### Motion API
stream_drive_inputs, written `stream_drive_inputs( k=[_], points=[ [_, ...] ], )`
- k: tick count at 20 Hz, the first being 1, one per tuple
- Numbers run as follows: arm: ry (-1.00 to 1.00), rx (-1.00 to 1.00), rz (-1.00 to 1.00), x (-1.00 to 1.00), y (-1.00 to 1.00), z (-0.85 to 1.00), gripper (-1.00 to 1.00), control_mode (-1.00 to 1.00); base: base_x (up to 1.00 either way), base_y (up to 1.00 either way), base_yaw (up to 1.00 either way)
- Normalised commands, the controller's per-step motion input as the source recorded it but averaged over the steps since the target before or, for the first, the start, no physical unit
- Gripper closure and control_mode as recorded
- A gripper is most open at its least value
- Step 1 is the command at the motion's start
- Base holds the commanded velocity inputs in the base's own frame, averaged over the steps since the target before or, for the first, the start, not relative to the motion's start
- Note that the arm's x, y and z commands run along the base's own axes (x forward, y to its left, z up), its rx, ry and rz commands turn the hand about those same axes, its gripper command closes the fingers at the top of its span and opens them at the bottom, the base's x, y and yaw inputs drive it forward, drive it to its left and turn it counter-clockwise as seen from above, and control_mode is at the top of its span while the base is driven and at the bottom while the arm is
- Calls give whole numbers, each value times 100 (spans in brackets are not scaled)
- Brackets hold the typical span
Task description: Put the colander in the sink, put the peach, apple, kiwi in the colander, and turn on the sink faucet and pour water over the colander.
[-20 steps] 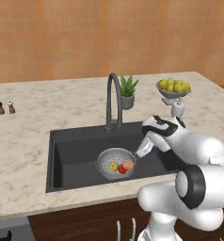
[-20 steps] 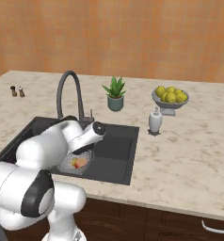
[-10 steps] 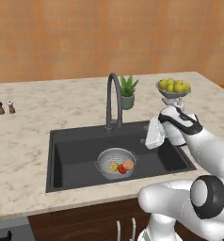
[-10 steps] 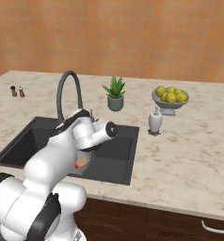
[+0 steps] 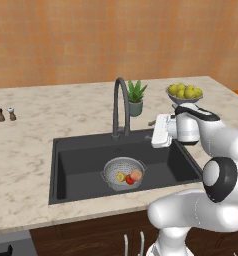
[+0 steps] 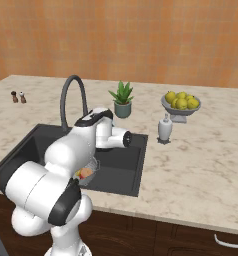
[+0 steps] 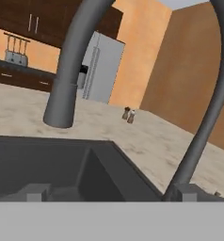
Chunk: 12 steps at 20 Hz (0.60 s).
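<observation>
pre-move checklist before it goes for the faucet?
1. colander sits in the sink: ok.
2. peach, apple and kiwi in the colander: ok.
3. Spout of the sink faucet over the colander: cannot tell; in the left base view it seems to end behind it.
4. Water running: not ok, no stream visible.
5. gripper raised beside the faucet's base: ok.
6. Fingers open: ok.

In the right base view the arm covers most of the colander [image 6: 89, 171] and part of the sink [image 6: 122, 170]. In the hand view the sink faucet [image 7: 71, 70] is cut off at the top edge. The fingers' spread is wide.
</observation>
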Motion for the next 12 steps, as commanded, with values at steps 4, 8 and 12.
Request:
stream_drive_inputs(
  k=[4,8,12],
  points=[
    [7,18,0,44,1,28,-100,-100,0,0,0],
    [16,24,0,53,0,2,-100,-100,0,0,0],
    [11,11,0,28,18,-2,-100,-100,0,0,0]
  ],
)
